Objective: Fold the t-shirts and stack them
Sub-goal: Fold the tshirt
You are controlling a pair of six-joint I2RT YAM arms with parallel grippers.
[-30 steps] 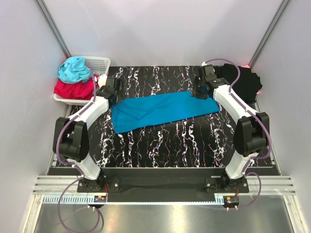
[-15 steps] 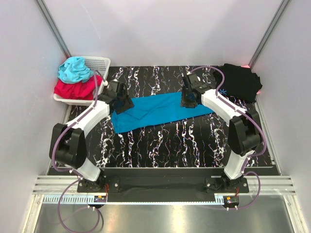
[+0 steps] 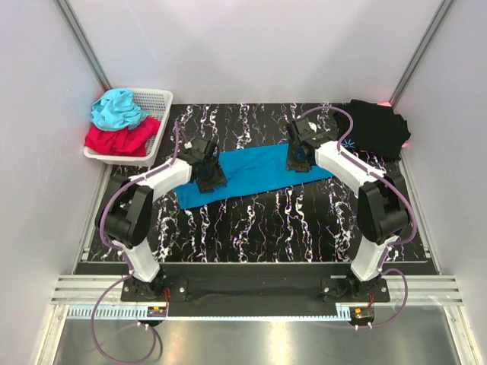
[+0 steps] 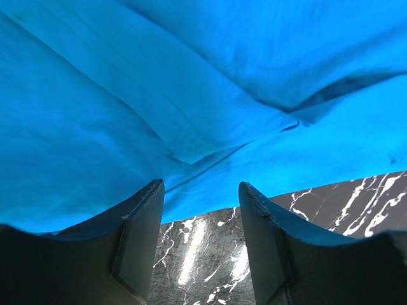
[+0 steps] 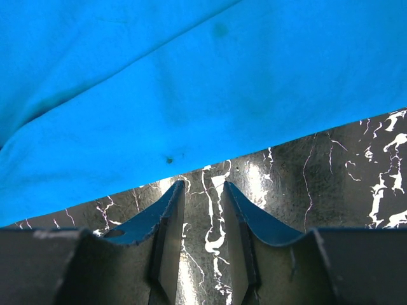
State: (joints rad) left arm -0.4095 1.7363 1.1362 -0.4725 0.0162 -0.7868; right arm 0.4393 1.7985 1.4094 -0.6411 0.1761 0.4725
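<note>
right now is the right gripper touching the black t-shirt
Apart. The top view shows the right gripper at the blue t-shirt, well clear of the black t-shirt in the far right corner.

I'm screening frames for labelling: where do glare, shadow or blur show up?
Left wrist: white glare streaks the table between the dark, slightly blurred fingers of the left pincer; blue t-shirt sharp, shadowed in its folds. Right wrist: similar glare by the right pincer. Top external: evenly lit and sharp.

Two t-shirts [image 3: 259,169] [image 3: 377,129] on the table, one basket [image 3: 162,96], two arms [image 3: 161,179] [image 3: 347,164]
</note>
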